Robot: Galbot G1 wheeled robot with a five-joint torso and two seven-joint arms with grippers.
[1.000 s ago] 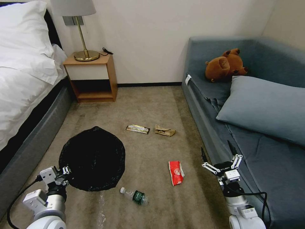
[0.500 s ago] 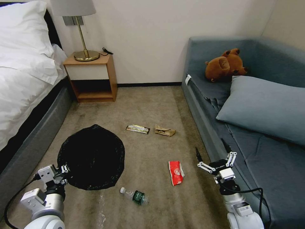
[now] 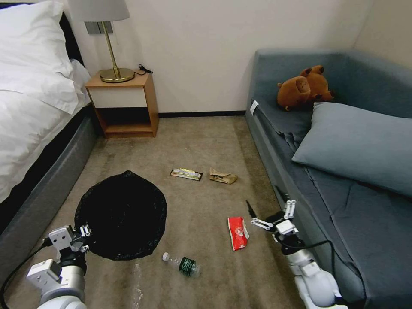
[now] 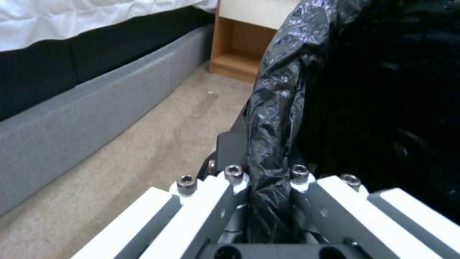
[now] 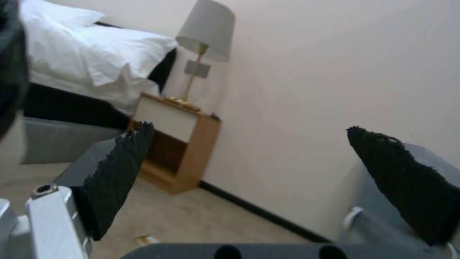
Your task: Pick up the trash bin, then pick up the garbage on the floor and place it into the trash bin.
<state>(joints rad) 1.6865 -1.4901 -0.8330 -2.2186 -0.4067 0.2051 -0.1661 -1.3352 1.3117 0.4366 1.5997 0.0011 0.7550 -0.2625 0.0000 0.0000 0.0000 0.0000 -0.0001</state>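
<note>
Left gripper (image 3: 86,238) sits low near the bed (image 3: 30,128) side of the carpet (image 3: 206,141), clamped on the rim of the trash bin (image 3: 122,214). Left wrist view confirms it: both fingers (image 4: 230,144) pinch a fold of the black bag (image 4: 273,144) over the bin's edge. Bin mouth faces up (only black liner visible inside).

Garbage lies on the carpet, all of it outside the bin:
- bottle (image 3: 182,264) on its side, just beside the bin's near edge
- dark wrapper (image 3: 186,174) flat, farther back toward the nightstand (image 3: 124,105)
- brown paper bag (image 3: 222,176) just right of that wrapper, near but apart
- red-white wrapper (image 3: 237,232) mid-carpet, between the bottle and the sofa (image 3: 343,180)

Right gripper (image 3: 265,210) hangs just right of the red-white wrapper, close to the sofa's front edge, not touching it. Jaws spread wide, nothing between them; right wrist view shows the two black fingertips (image 5: 120,172) well apart with wall and nightstand (image 5: 177,144) between.
</note>
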